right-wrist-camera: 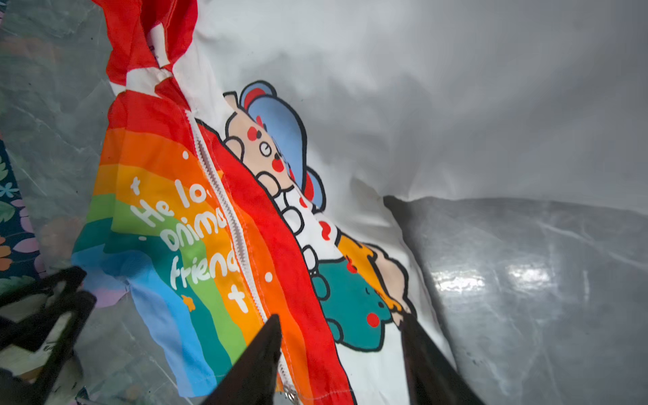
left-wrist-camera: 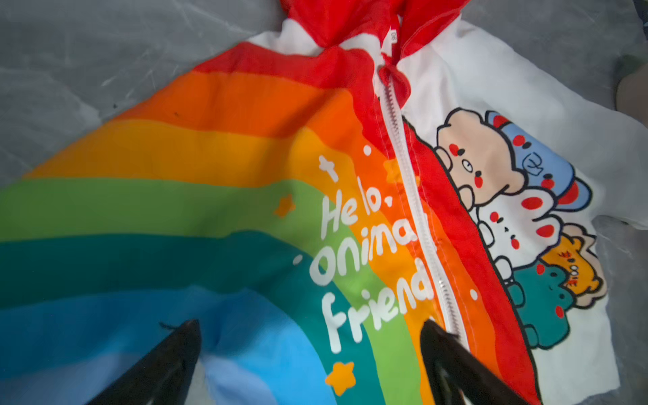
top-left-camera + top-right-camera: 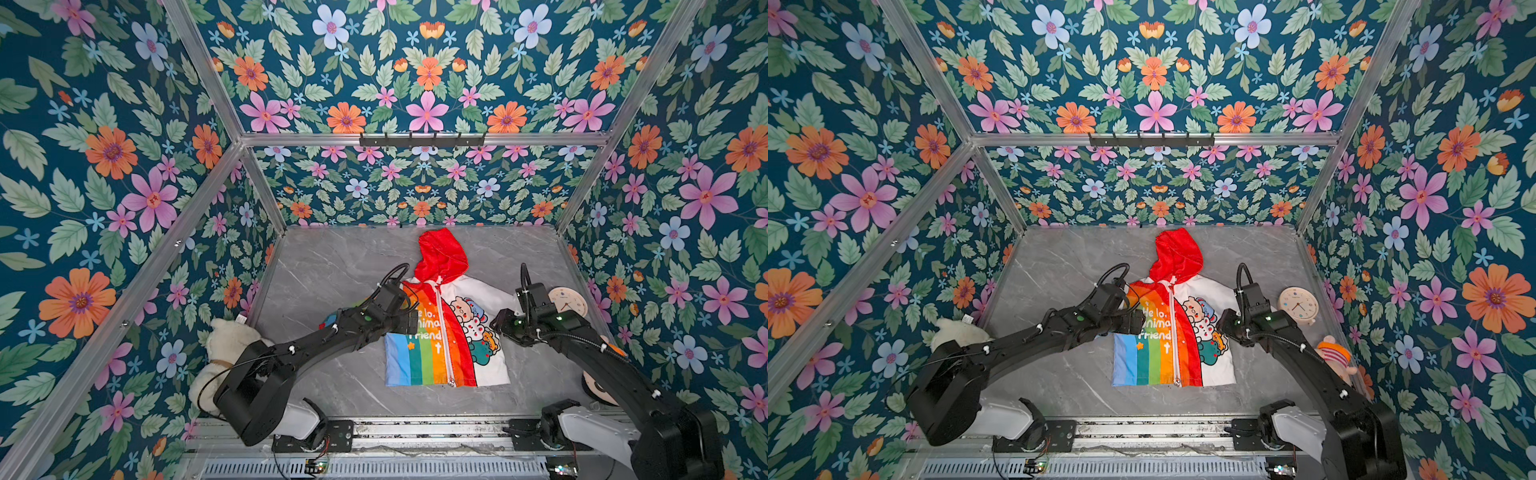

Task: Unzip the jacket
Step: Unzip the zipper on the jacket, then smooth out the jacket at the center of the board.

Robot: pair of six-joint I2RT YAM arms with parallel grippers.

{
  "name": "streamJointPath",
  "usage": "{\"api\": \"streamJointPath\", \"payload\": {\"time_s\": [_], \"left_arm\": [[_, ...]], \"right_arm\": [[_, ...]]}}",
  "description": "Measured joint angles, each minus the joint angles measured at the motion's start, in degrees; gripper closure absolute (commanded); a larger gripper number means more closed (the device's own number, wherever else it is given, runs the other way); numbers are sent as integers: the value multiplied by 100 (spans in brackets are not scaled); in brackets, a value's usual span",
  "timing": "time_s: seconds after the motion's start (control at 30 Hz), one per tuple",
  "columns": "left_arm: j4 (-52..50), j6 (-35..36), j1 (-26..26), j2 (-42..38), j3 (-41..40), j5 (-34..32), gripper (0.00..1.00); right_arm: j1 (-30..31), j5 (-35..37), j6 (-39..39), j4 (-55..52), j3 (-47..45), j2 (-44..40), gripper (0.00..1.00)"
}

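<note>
Red hood [image 3: 441, 253] at the far end, the jacket [image 3: 444, 332] lies flat on the grey table [image 3: 332, 266], zipper pull [image 3: 451, 382] apparently down at the hem [image 3: 415, 383], so unzipping looks done; left gripper [image 2: 310, 324] and right gripper [image 1: 341, 317] hover above, jaws apart, empty.

Left jaws wide, right jaws half-open.

The jacket [image 3: 432, 357] lies flat, front up, on the grey table [image 3: 332, 270], red hood [image 3: 442, 253] far, hem near. Rainbow half left, white cartoon half right, white zipper [image 3: 443, 328] between, pull [image 3: 452, 383] at the hem.
</note>
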Motion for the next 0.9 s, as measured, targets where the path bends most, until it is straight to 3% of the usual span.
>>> {"api": "streamJointPath", "payload": {"time_s": [0.43,0.7,0.9], "left_arm": [[17,-1458,-833,-358,-1145,-411,4],[-13,-1976,-960,-496,-1495,-614,2],[352,-2055,-1014,-538,-1700,-710,9]], "right_arm": [[-33,260,-605,-107,2203,2583,44],[-37,96,-896,-295,3130,3912,54],[-35,-59,-1008,-380,3670,4614,60]]}}
